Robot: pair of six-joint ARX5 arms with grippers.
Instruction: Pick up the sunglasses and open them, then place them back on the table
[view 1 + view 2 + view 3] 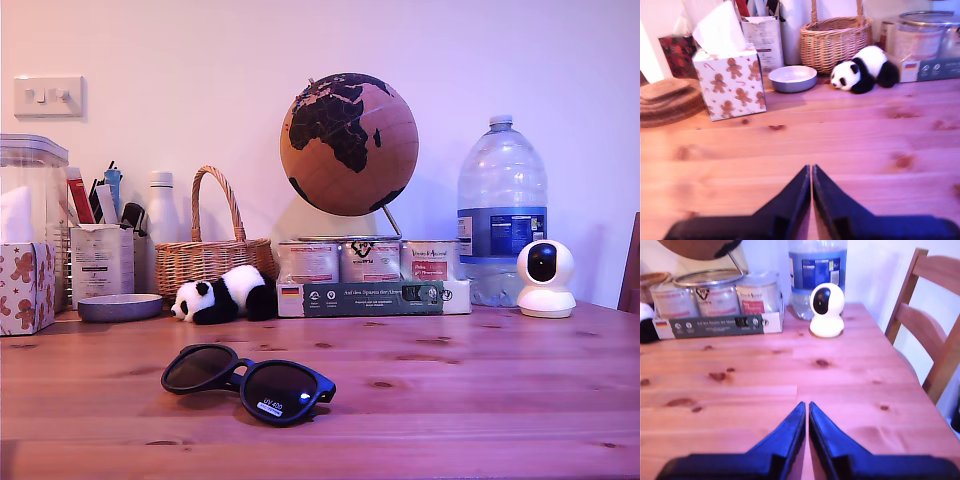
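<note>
The sunglasses (247, 384) lay folded on the tabletop (480, 400) near its front edge, with bare wood all around, seen only in the exterior view. My first end effector (811, 172) hung pressed together before a tissue box (730, 82) holding a tissue, a bowl (793, 78) and a basket (836, 42). My second end effector (807, 410), likewise together, faced tins (715, 297) in a tray and a chair (930, 335) past the tabletop's edge.

On the worktop (520, 400) the sunglasses (247, 384) lie near the front edge. In the exterior view the panda toy (222, 296) sits at their 12 o'clock, the basket (210, 255) behind it, the security camera (546, 278) at 2 o'clock.
</note>
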